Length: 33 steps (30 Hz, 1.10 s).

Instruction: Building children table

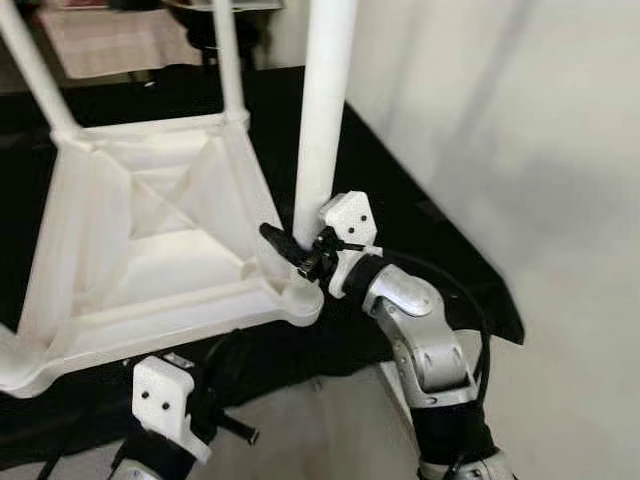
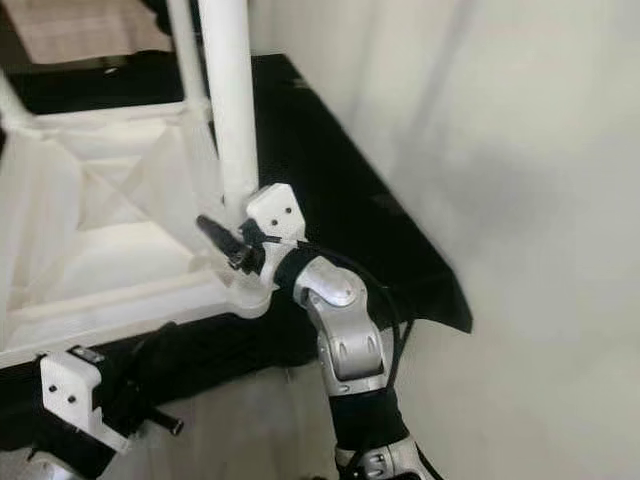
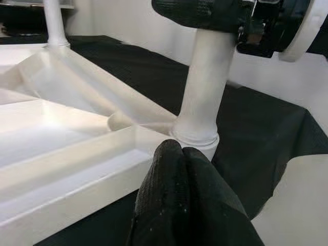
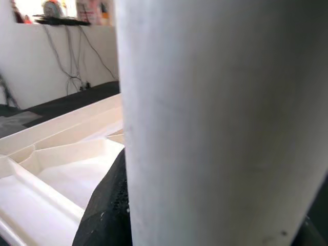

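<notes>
A white plastic children's table lies upside down on a black cloth, its legs pointing up. My right gripper is shut on the near right leg, just above the socket at the table's corner. That leg looms close in the right wrist view, with one black finger beside it. My left gripper is shut and holds nothing. It hangs low in front of the table's near edge, pointing at the same corner. Two more legs stand at the far corners.
The black cloth ends at a pointed edge on the right, and pale floor lies beyond it. More pale floor shows in front between my arms. A light mat lies behind the table.
</notes>
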Available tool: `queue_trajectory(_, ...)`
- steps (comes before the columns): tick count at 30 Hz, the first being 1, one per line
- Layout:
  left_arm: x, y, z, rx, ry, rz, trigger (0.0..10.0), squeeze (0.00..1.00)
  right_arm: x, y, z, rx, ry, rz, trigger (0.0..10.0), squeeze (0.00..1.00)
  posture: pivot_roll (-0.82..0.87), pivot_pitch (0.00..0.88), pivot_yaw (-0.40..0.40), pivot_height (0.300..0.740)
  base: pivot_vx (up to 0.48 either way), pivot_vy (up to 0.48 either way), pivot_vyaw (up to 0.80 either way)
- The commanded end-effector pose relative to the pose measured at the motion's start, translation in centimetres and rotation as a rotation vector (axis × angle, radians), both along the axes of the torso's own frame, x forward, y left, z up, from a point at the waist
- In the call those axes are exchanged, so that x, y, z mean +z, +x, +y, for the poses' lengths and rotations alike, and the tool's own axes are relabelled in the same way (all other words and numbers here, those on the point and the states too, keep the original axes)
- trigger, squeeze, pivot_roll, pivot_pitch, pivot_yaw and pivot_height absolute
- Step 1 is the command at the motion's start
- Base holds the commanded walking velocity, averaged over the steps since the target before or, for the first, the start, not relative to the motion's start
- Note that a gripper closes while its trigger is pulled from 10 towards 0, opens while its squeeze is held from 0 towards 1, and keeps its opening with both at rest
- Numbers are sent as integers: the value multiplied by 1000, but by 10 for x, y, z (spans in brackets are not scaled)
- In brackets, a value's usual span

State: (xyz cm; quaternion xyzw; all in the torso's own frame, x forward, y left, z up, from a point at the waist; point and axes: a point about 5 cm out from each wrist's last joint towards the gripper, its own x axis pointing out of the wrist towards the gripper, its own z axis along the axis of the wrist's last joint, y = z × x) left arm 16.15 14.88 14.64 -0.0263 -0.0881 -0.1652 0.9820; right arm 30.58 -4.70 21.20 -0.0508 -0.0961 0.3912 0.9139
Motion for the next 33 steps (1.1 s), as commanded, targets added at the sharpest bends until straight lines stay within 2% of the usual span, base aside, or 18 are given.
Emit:
queue_trajectory(1, -3, 1, -1, -17, 1, 12, 10000, 0, -30, -2, 1, -37, -102, 125, 0, 0, -84, 139, -97, 740, 0, 0, 0)
queue_trajectory(9, -2, 1, 0, 3, 3, 5, 10000, 0, -24, -9, 15, 15, -90, 157, 0, 0, -81, 142, -101, 740, 0, 0, 0)
queue_trajectory(10, -2, 1, 0, 2, 3, 5, 10000, 0, -19, -7, 17, 33, -82, 139, 6431, 0, -85, 145, -100, 740, 0, 0, 0)
queue_trajectory(13, -2, 1, 0, 2, 2, 5, 10000, 0, -15, -6, 18, 44, -76, 125, 6431, 0, -85, 145, -100, 740, 0, 0, 0)
queue_trajectory(14, -2, 1, -1, -1, 1, 4, 10000, 0, -5, -5, 22, 184, -55, 76, 10000, 1000, -84, 145, -100, 740, 0, 0, 0)
queue_trajectory(16, -2, 1, -1, -1, 1, 4, 10000, 0, -5, -5, 22, 184, -55, 76, 10000, 1000, -84, 145, -100, 740, 0, 0, 0)
queue_trajectory(17, -2, 1, -2, -3, 0, 4, 10000, 0, 6, 1, 22, 340, -51, 32, 10000, 1000, -80, 147, -99, 740, 0, 0, 0)
queue_trajectory(19, -2, 1, -3, -6, -3, 3, 10000, 0, 23, 14, 17, 532, -78, -44, 10000, 1000, -79, 146, -99, 740, 0, 0, 0)
queue_trajectory(20, -2, 1, -3, -6, -3, 3, 10000, 0, 23, 14, 17, 532, -78, -44, 10000, 1000, -79, 146, -99, 740, 0, 0, 0)
queue_trajectory(21, -2, 1, -4, -6, -4, 3, 10000, 0, 27, 14, 17, 629, -115, -59, 10000, 1000, -74, 147, -100, 740, 0, 0, 0)
queue_trajectory(22, -2, 1, -4, -6, -4, 3, 10000, 0, 27, 14, 17, 629, -115, -59, 10000, 1000, -74, 147, -100, 740, 0, 0, 0)
queue_trajectory(23, -1, 0, -4, -6, -6, 3, 10000, 0, 31, 12, 19, 734, -147, -59, 10000, 1000, -72, 148, -98, 740, 0, 0, 0)
queue_trajectory(24, -1, 0, -4, -6, -6, 3, 10000, 0, 31, 12, 19, 734, -147, -59, 10000, 1000, -72, 148, -98, 740, 0, 0, 0)
queue_trajectory(26, -1, 0, -6, -7, -7, 3, 10000, 0, 34, 9, 23, 876, -205, -55, 10000, 1000, -69, 150, -97, 740, 0, 0, 0)
queue_trajectory(30, -1, -1, -7, -10, -8, 4, 10000, 0, 35, 11, 24, 966, -254, -35, 10000, 984, -65, 152, -99, 740, 0, 0, 0)
queue_trajectory(31, -1, -1, -7, -11, -9, 5, 10000, 0, 35, 13, 24, 1004, -275, -18, 10000, 0, -62, 154, -101, 740, 0, 0, 0)
queue_trajectory(33, -1, -1, -7, -11, -9, 5, 10000, 0, 35, 13, 24, 1004, -275, -18, 10000, 0, -62, 154, -101, 740, 0, 0, 0)
